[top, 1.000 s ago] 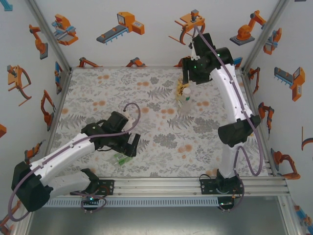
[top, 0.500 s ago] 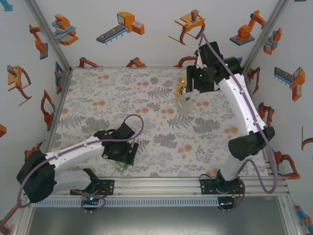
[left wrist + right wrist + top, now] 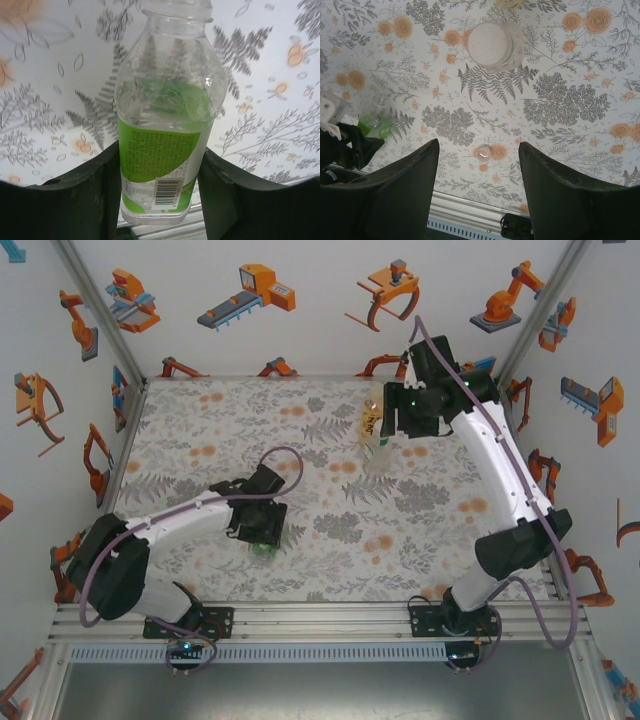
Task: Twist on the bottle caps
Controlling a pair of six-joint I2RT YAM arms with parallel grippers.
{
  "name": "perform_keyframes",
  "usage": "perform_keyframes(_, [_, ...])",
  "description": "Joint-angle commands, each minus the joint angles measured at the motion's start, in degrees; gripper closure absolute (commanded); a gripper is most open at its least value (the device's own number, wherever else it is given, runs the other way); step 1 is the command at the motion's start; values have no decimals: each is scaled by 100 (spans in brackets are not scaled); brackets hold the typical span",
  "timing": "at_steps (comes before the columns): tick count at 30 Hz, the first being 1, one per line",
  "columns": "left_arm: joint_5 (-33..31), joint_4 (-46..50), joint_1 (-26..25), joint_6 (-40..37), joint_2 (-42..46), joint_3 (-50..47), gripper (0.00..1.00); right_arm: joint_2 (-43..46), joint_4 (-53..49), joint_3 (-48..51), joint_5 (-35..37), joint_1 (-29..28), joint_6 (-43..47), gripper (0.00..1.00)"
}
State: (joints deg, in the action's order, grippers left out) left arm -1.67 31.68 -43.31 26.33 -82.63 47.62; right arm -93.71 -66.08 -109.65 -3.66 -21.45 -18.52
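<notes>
Both sides of the green bottle (image 3: 160, 150) are clamped by the left gripper (image 3: 159, 170), lower centre of its wrist view, probably to steady it for capping. The right gripper (image 3: 479, 150) hangs spread and empty above a loose cap (image 3: 483, 151), seemingly placed to pick it.

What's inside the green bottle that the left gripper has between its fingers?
Through its clear upper half the green bottle looks empty. The label hides the lower half, and the fingers of the left gripper cover its lower sides.
</notes>
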Motion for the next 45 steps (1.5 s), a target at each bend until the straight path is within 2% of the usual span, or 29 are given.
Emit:
perform_keyframes(1, [221, 117, -40, -257, -109, 195, 40, 216, 43, 132, -43, -4, -82, 40])
perform_keyframes(6, [130, 295, -286, -73, 37, -114, 37, 390, 52, 374, -144, -2, -157, 40])
perform_keyframes(14, [19, 70, -538, 138, -57, -626, 39, 808, 174, 1058, -316, 1, -388, 41])
perform_keyframes(18, [-10, -39, -538, 72, -193, -567, 41, 948, 199, 1238, -277, 0, -442, 41])
perform_keyframes(33, [30, -92, -512, -282, -797, -138, 40, 1310, -26, 1370, -188, -11, -623, 44])
perform_keyframes(39, [39, -85, -447, -413, -602, -86, 54, 1645, -36, 1794, -258, -236, -959, 49])
perform_keyframes(45, [46, -85, -203, -601, 119, -59, 65, 1937, 9, 2683, 14, -939, -1431, 50])
